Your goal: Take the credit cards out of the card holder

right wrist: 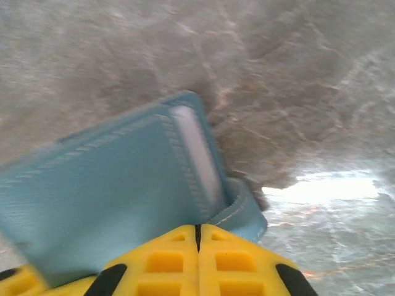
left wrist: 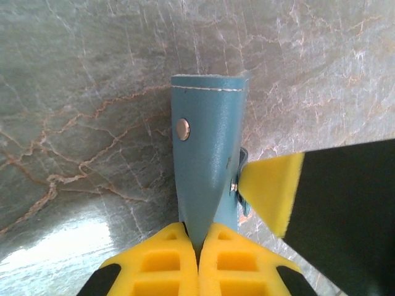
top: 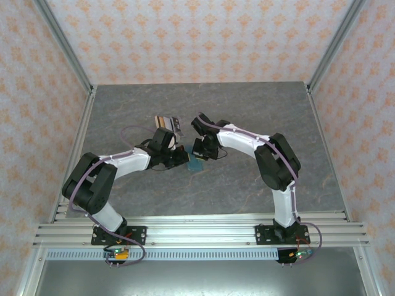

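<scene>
The teal card holder (top: 196, 164) is lifted between both grippers at the table's middle. In the left wrist view it (left wrist: 207, 154) stands on edge with a metal snap, and my left gripper (left wrist: 198, 243) is shut on its lower edge. One yellow finger (left wrist: 271, 191) of the right gripper touches its right side. My right gripper (right wrist: 199, 229) is shut at the holder's (right wrist: 105, 191) open edge, beside a pale strip (right wrist: 197, 157) in a stitched pocket; this view is blurred. Several small cards (top: 166, 121), brown, pale and black, lie on the table behind my left gripper (top: 184, 158).
The grey marbled table (top: 259, 111) is walled by patterned panels with metal posts at the corners. An aluminium rail (top: 197, 231) runs along the near edge. Open surface lies to the right and far side.
</scene>
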Robot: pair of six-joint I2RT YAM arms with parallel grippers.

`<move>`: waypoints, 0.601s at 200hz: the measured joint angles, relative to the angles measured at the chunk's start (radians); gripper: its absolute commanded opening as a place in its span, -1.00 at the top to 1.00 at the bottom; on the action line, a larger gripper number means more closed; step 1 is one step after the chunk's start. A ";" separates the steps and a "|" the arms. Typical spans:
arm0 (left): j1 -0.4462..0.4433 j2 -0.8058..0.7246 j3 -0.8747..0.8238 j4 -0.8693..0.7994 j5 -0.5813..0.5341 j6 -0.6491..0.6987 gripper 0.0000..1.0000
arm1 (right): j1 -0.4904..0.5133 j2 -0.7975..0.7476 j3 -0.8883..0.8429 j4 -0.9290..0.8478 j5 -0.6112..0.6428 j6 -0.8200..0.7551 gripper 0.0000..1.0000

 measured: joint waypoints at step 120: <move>0.000 -0.011 0.020 -0.058 -0.050 0.040 0.18 | -0.006 -0.059 -0.064 -0.048 0.109 -0.071 0.37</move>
